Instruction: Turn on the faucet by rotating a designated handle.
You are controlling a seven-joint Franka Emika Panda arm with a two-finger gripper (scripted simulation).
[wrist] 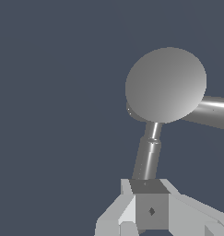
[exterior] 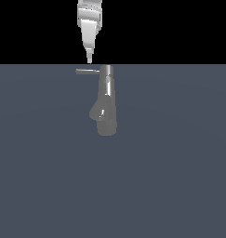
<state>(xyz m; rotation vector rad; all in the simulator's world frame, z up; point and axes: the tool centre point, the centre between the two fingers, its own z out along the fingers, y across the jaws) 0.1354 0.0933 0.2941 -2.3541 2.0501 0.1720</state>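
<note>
Surface: flat slate-grey floor (exterior: 179,176), black backdrop above it in the exterior view.
Faucet: shiny grey metal faucet (exterior: 106,100) stands upright near the middle of the exterior view, base wider than the body, its top at the floor's far edge line.
Spout: rounded spout bulge (exterior: 97,111) low on the body, on the exterior view's left.
Handle: thin straight rod, the handle (exterior: 87,71), sticks out sideways from the faucet top toward the exterior view's left.
Wrist view: looks down on the faucet's round top cap (wrist: 166,85); the handle (wrist: 148,154) runs from under it toward the camera.
Gripper: pale gripper (exterior: 89,58) hangs tip-down just above the handle, no clear contact.
Gripper state: fingers look drawn together to a narrow tip; nothing held; in the wrist view its block (wrist: 150,209) sits right at the handle's near end.
</note>
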